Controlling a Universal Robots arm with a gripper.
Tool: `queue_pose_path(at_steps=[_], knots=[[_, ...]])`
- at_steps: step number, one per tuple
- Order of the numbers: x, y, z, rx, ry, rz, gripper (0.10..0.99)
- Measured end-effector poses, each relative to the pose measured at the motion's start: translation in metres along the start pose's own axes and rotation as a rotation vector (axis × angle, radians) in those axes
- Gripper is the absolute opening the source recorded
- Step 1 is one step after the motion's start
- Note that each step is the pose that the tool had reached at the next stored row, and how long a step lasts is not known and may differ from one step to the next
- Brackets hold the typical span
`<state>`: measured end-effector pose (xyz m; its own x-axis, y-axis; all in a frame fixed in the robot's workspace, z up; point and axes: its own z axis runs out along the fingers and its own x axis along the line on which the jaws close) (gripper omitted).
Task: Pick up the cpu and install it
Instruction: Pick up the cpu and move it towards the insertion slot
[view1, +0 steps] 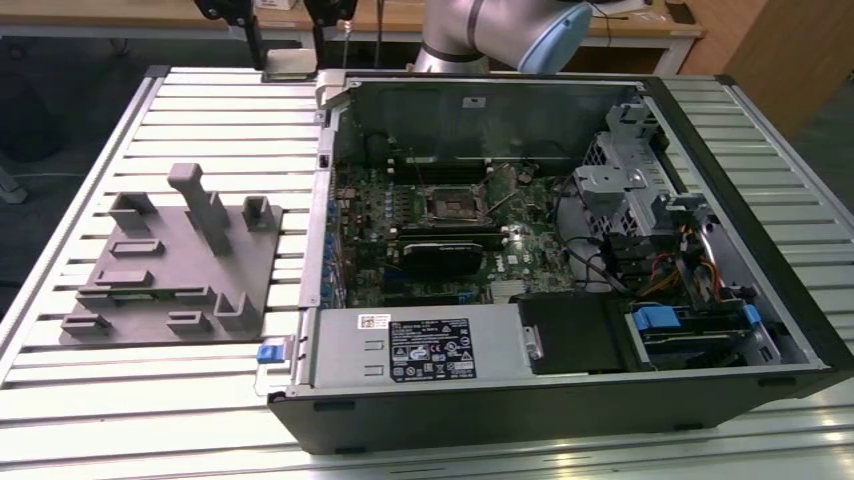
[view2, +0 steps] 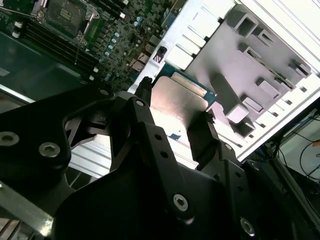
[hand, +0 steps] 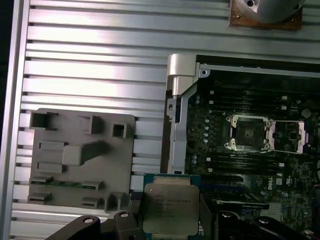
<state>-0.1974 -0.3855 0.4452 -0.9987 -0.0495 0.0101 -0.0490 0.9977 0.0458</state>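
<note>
The cpu (hand: 170, 205), a flat square chip with a silvery top and a green rim, sits between my gripper's (hand: 170, 220) black fingers (hand: 137, 212), which are shut on its two edges. In the second wrist view the cpu (view2: 180, 100) shows clamped the same way by the gripper (view2: 175, 107). In the exterior view the gripper (view1: 290, 50) hangs high at the back, above the table beside the case's far corner, with the cpu (view1: 291, 70) at its tips. The motherboard socket (hand: 248, 132) (view1: 451, 205) lies open inside the case, apart from the chip.
The open computer case (view1: 747, 250) lies on a slatted metal table (view1: 200, 110), with cables and drive bays on the exterior view's right. A grey plastic fixture plate (view1: 174, 260) (hand: 75, 160) with upright blocks sits on the exterior view's left. The arm's base (view1: 494, 30) stands behind the case.
</note>
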Motion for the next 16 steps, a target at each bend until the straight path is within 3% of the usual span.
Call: queue_pose_path(at_steps=[16], knots=[[-0.0184, -0.0009, 0.0001, 0.0, 0.0, 0.0, 0.541]])
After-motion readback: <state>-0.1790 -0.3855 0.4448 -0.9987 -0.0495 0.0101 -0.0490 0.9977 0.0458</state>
